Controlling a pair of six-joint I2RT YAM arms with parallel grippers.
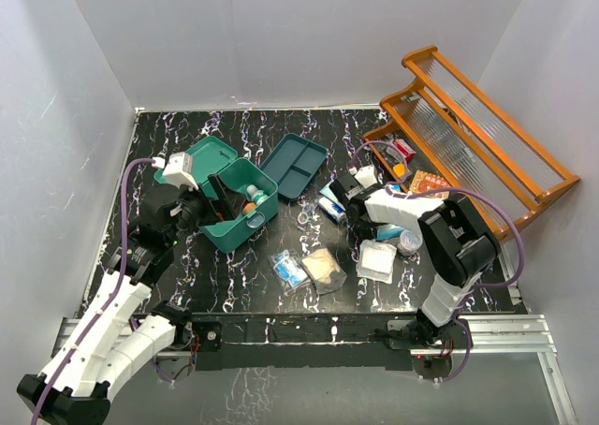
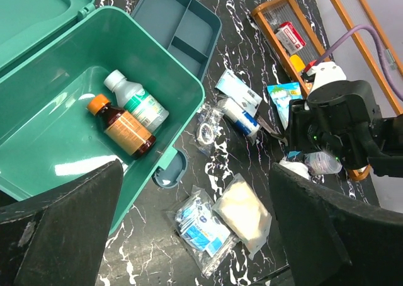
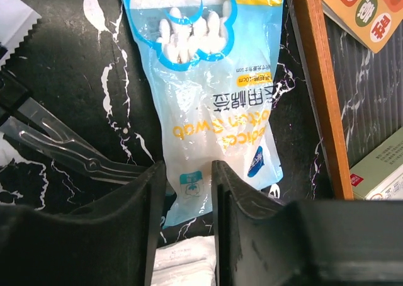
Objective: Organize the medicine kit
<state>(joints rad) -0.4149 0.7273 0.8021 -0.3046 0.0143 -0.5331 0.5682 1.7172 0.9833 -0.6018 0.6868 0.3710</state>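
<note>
The medicine kit [image 1: 234, 221] [image 2: 182, 94], a teal box, stands open at the left with its lid [image 1: 201, 156] laid back. Inside lie a brown bottle [image 2: 124, 130] and a white bottle [image 2: 137, 103]. My left gripper [image 2: 195, 166] hangs wide open over the kit, left of a blue sachet bag [image 2: 201, 226] and a beige gauze pack [image 2: 242, 213], holding nothing. My right gripper [image 3: 189, 166] is low beside the rack. Its fingers are narrowed either side of the end of a cotton swab bag [image 3: 211, 78], with a gap still showing.
A dark-teal divided tray [image 1: 293, 166] lies behind the kit. The orange wooden rack [image 1: 468, 125] at the right holds small boxes. Blue-white boxes [image 2: 239, 103], clear tweezers [image 3: 56, 147], a white gauze pack [image 1: 377, 259] and a small cup [image 1: 409, 242] crowd the right arm.
</note>
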